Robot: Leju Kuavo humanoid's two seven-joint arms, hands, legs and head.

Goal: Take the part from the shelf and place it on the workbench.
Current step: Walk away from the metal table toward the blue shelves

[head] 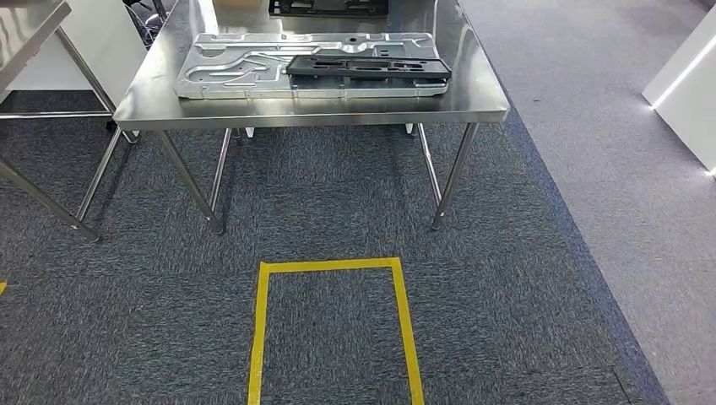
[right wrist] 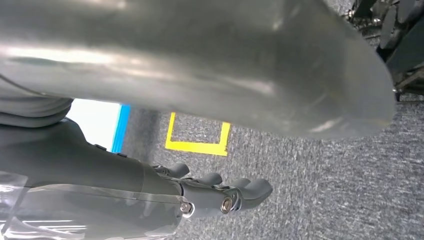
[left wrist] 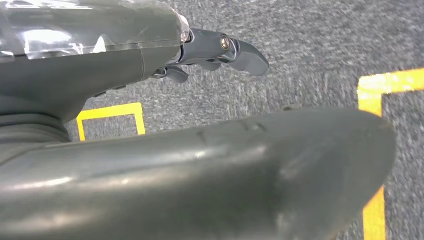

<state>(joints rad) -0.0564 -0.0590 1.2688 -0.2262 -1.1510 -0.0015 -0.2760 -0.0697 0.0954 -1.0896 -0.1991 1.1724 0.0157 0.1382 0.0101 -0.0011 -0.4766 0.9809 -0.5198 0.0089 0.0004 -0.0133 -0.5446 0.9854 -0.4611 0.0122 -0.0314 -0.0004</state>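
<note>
A stainless workbench (head: pixel 321 110) stands ahead in the head view. On it lies a large silver stamped metal panel (head: pixel 245 66), with a flat black plastic part (head: pixel 369 67) resting on the panel's right half. My left hand (left wrist: pixel 190 165) hangs over grey carpet, its dark fingers (left wrist: pixel 235 52) stretched out and holding nothing. My right hand (right wrist: pixel 200 65) also hangs above the carpet, its fingers (right wrist: pixel 240 192) straight and empty. Both hands are well away from the bench.
A yellow tape rectangle (head: pixel 261 329) marks the carpet in front of the bench. A second steel table (head: pixel 29 25) stands at the left. A white cabinet (head: pixel 688 84) sits at the right, beyond a lighter grey floor strip.
</note>
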